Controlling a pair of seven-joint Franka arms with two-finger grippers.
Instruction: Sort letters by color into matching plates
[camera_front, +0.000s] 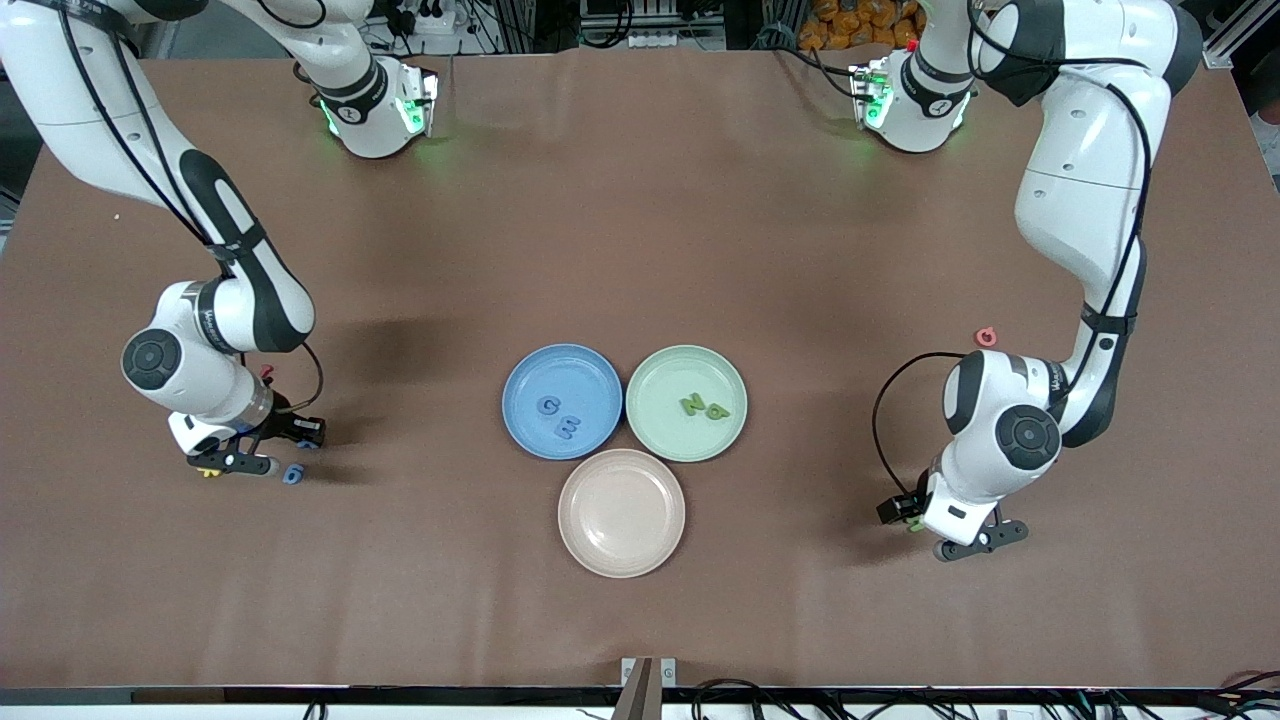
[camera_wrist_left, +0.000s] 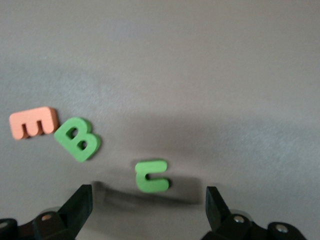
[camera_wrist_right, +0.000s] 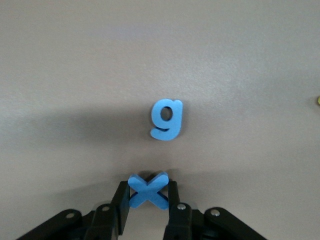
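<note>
Blue X: my right gripper (camera_wrist_right: 148, 197) pinches the flat blue foam X-shaped letter (camera_wrist_right: 147, 191) between its fingers, low over the brown table (camera_front: 640, 250) at the right arm's end.
Blue g: flat blue foam letter g (camera_wrist_right: 166, 119) lies on the table just beside that gripper.
Green letters: flat green foam U-shaped letter and green B (camera_wrist_left: 77, 138) lie below my left gripper (camera_wrist_left: 148, 210), whose jaws stand wide apart, holding nothing; an orange E (camera_wrist_left: 33, 122) touches the B.
Plates: round blue plate (camera_front: 525, 375) carries two blue letters, pale green plate (camera_front: 655, 375) two green ones; the beige plate (camera_front: 621, 512) sits nearer the camera.

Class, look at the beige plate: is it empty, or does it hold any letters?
Empty. The beige plate shows only its bare inside, while the blue plate and the green plate each hold two letters.
</note>
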